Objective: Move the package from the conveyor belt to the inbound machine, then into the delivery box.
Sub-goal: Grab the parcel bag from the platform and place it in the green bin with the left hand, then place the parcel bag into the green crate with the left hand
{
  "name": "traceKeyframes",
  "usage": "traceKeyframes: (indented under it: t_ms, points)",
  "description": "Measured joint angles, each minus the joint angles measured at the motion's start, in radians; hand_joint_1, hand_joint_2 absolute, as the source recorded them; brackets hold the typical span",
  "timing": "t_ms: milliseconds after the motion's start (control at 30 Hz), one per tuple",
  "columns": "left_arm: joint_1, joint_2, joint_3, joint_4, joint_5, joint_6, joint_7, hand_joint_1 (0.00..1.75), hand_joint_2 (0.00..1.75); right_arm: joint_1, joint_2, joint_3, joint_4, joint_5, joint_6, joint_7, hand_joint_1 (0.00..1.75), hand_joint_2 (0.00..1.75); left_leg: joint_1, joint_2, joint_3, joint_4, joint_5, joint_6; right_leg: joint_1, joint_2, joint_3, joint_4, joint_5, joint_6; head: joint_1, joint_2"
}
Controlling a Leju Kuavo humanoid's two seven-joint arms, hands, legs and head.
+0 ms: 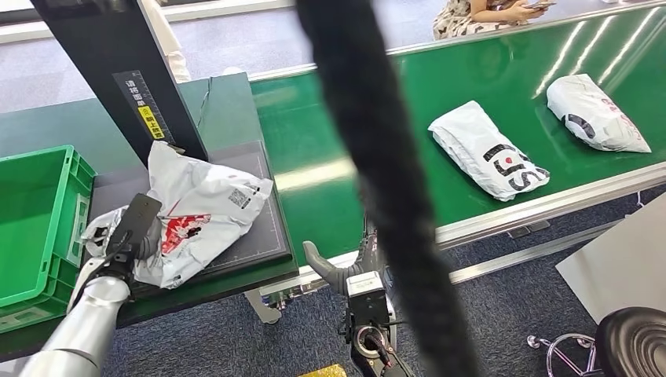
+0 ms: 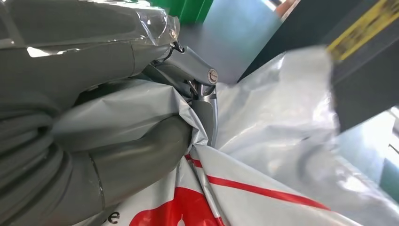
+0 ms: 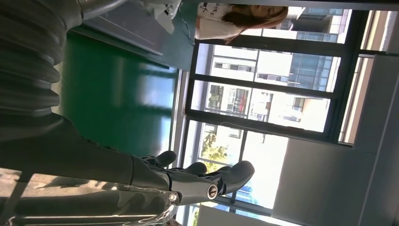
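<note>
Left hand [image 1: 129, 236] gripping white package [image 1: 206, 206] with red print, lying on black inbound machine platform [image 1: 267, 228] beside green delivery box [image 1: 35, 212]. Right hand [image 1: 339, 271] empty, fingers apart, near conveyor belt [image 1: 471, 78] edge.

The right hand [image 3: 188, 181], holding nothing, reaches out beside the green conveyor belt [image 3: 113, 94], toward large windows [image 3: 263, 99].

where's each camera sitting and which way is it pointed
Head view: high on the body, looking down at the conveyor belt and scanner platform; both arms show.
Left wrist view: behind the left hand, looking at the package it grips.
Right wrist view: behind the right hand, looking out at windows and a person.
Head and left wrist views share the left hand and package.
</note>
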Motion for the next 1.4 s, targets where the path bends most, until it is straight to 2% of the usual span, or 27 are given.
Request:
traceKeyframes:
  t_ms: [500,667,1133,1400]
  points:
    - [-0.232,0.042,-0.041,-0.041,-0.068,-0.05,0.064,1.75,1.75,0.03,-0.001,0.005,0.0,0.005,0.013,0.0,0.0,1.75,0.0,0.0,-0.002,0.0,0.0,0.0,0.0,0.0,-0.003,0.0,0.0,0.0,0.0,0.0]
    - [-0.284,0.044,-0.041,-0.058,-0.068,-0.064,0.069,1.75,1.75,0.045,-0.001,0.005,-0.004,0.014,0.015,0.0,0.0,1.75,0.0,0.0,-0.003,0.0,0.0,0.0,0.0,0.0,-0.003,0.0,0.0,0.0,0.0,0.0]
    - [-0.298,0.067,-0.04,-0.069,-0.044,-0.071,0.037,1.75,1.75,0.061,-0.001,-0.003,-0.015,0.024,0.032,0.0,0.0,1.75,0.0,0.001,-0.003,0.0,0.0,0.0,0.0,0.0,-0.003,0.0,0.0,0.0,0.0,0.0]
    - [-0.262,0.12,-0.035,-0.075,-0.028,-0.07,0.013,1.75,1.75,0.062,0.009,-0.01,-0.015,0.039,0.054,0.0,0.0,1.75,0.0,0.001,-0.003,0.0,0.0,0.0,0.0,0.0,-0.003,0.0,0.0,0.0,0.0,0.0]
